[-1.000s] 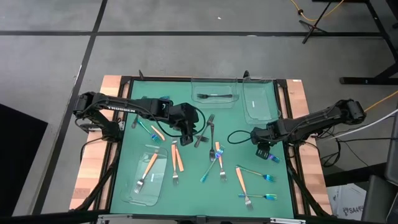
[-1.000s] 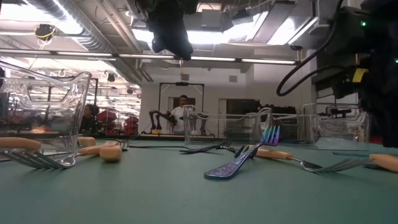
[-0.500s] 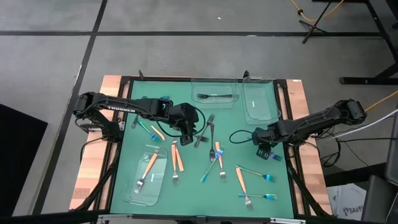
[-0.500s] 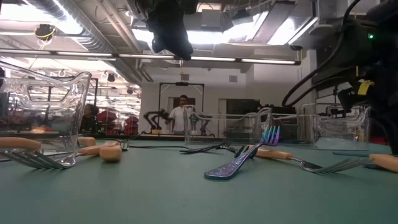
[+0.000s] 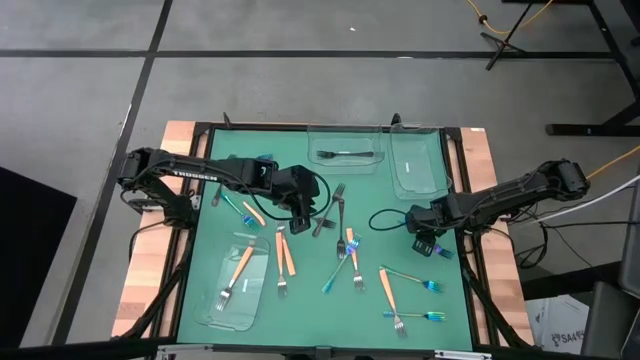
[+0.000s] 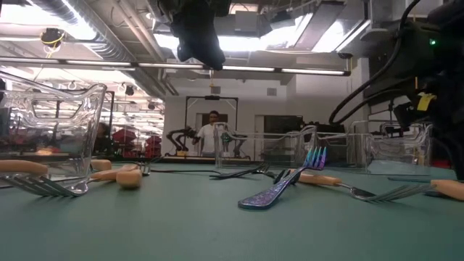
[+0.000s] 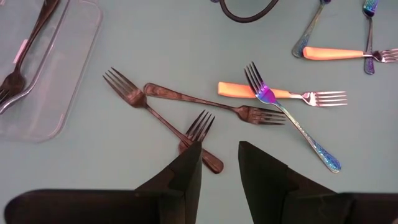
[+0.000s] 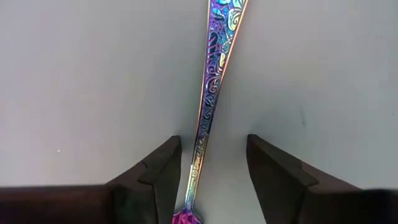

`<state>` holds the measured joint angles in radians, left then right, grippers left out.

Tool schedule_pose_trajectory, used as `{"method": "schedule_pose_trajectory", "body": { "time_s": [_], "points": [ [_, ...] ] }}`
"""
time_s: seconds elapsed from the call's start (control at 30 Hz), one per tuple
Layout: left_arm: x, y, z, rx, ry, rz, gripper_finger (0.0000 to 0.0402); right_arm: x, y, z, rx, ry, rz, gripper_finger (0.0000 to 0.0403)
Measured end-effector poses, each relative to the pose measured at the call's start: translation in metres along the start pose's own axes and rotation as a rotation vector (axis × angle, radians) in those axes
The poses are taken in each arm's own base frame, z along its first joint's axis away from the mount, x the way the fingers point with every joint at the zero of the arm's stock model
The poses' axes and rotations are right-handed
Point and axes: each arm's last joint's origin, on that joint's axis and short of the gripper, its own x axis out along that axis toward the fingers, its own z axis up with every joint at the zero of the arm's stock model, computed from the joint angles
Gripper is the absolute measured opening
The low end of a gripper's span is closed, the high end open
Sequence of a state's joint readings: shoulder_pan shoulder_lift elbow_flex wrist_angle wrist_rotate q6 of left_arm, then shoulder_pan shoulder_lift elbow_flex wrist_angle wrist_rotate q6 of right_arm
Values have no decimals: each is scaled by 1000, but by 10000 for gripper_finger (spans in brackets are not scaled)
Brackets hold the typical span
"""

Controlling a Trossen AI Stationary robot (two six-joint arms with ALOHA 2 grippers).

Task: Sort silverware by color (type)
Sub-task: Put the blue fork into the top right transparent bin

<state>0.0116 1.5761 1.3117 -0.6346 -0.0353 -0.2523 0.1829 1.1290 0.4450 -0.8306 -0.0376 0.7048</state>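
right tool [image 8: 208, 177]: open, straddling iridescent fork [image 8: 214, 81] | left tool [image 7: 219, 165]: open, empty

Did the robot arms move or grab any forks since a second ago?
The right gripper came down a little, its open fingers now either side of an iridescent fork's handle, not yet closed. The left gripper stayed open above the black forks. No fork moved.

Grey floor [image 5: 300, 90] crossed by dark lines surrounded the table. Ceiling lights [image 6: 312, 36] glowed beyond, and a person [image 6: 212, 130] stood by the far wall.
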Motion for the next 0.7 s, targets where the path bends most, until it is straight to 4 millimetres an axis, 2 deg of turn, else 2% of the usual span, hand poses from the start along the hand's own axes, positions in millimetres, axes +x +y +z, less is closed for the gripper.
{"method": "schedule_pose_trajectory", "body": {
  "time_s": [0.13,0.4,0.7],
  "points": [
    [0,0,0,0,0,0,99,0,0,0,-1,0,0,158],
    [0,0,0,0,0,0,99,0,0,0,-1,-3,3,78],
    [0,0,0,0,-1,3,99,0,2,1,-4,12,42,5]
  ]
}}
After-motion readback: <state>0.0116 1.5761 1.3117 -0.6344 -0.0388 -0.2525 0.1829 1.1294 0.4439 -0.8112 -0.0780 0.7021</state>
